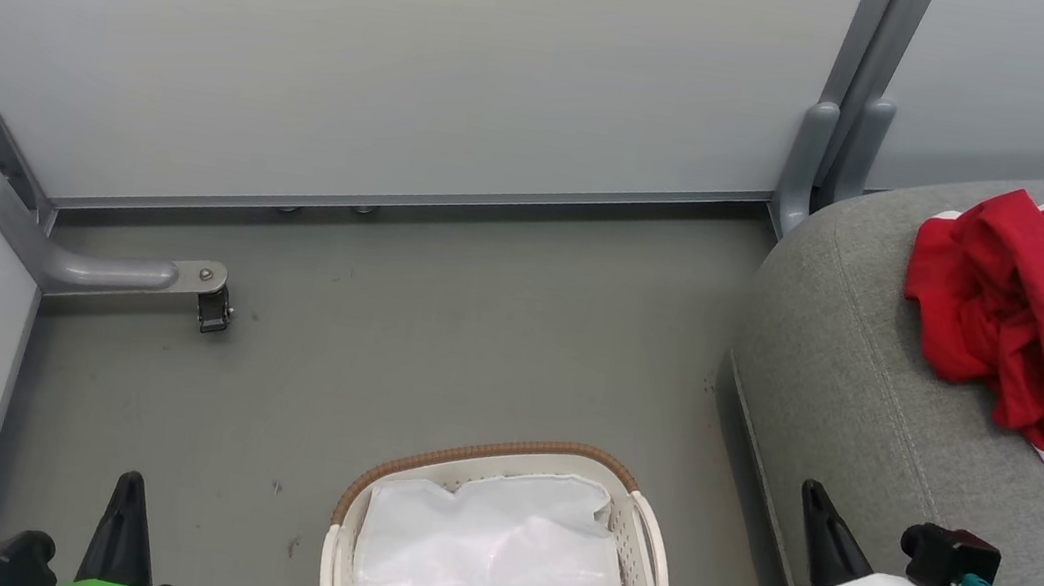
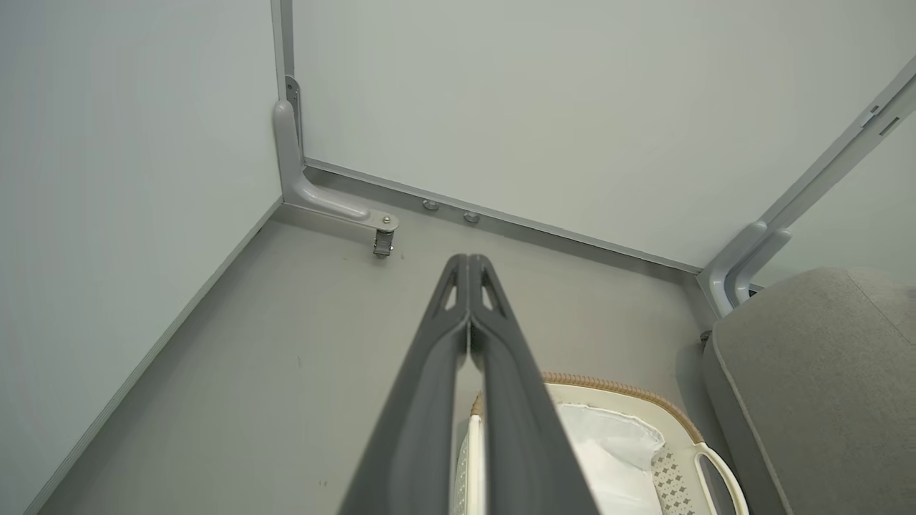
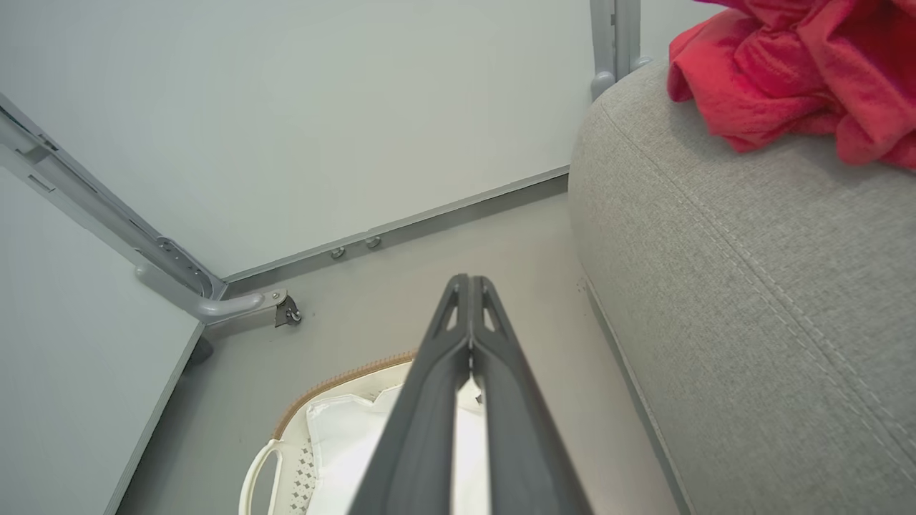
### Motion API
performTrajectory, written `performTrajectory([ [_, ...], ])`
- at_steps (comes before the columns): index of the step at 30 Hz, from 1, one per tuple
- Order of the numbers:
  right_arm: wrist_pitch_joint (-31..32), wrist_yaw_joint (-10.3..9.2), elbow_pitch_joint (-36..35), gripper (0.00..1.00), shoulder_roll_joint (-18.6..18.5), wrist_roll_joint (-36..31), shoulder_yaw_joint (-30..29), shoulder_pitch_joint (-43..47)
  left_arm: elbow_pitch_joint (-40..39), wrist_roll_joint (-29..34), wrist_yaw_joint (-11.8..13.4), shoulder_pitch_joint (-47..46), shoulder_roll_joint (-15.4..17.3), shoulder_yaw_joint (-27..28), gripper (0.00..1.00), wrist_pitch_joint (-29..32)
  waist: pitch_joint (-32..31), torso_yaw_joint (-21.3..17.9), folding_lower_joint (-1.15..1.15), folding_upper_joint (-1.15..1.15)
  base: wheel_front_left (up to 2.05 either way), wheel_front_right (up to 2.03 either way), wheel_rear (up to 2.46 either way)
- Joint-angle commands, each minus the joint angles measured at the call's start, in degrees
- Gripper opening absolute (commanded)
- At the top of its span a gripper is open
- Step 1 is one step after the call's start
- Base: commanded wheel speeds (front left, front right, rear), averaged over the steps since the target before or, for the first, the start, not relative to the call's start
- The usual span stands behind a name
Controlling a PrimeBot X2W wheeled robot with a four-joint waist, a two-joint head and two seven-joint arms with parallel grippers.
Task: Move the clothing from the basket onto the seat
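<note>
Your clothing (image 1: 1033, 320) sits on the seat (image 1: 870, 409), basket (image 1: 653, 542) seemingly down to its liner (image 1: 487, 561), left gripper (image 2: 469, 261) and right gripper (image 3: 469, 280) closed, empty.

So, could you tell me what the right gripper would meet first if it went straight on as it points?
Probably the bare floor short of the wall rail; the shut right gripper points past the basket and beside the seat. Depth is unclear.

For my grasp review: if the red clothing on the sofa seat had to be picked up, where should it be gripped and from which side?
Likely from above, on the bunched ridge atop the red clothing: the crumpled heap stands proud of the grey seat there, while its striped edges lie flat.
</note>
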Motion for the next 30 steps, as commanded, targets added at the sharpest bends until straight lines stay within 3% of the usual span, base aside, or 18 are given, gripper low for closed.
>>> performTrajectory([
  [1, 0.5, -0.01, -1.4, 0.0, -0.2, 2.2, -0.6, -0.6, -1.1, -2.4, -0.2, -1.7, 0.2, 0.3, 0.0, 0.5, 0.0, 0.0, 0.0, 0.0, 0.0, 0.0, 0.0],
  [30, 7.2, -0.02, -5.5, 0.0, -0.2, 26.0, -5.0, 0.1, -2.7, -27.1, -0.9, -4.7, 0.4, 1.0, 0.0, 7.0, -0.1, 0.1, 0.0, 0.0, 0.0, 0.0, 0.0],
])
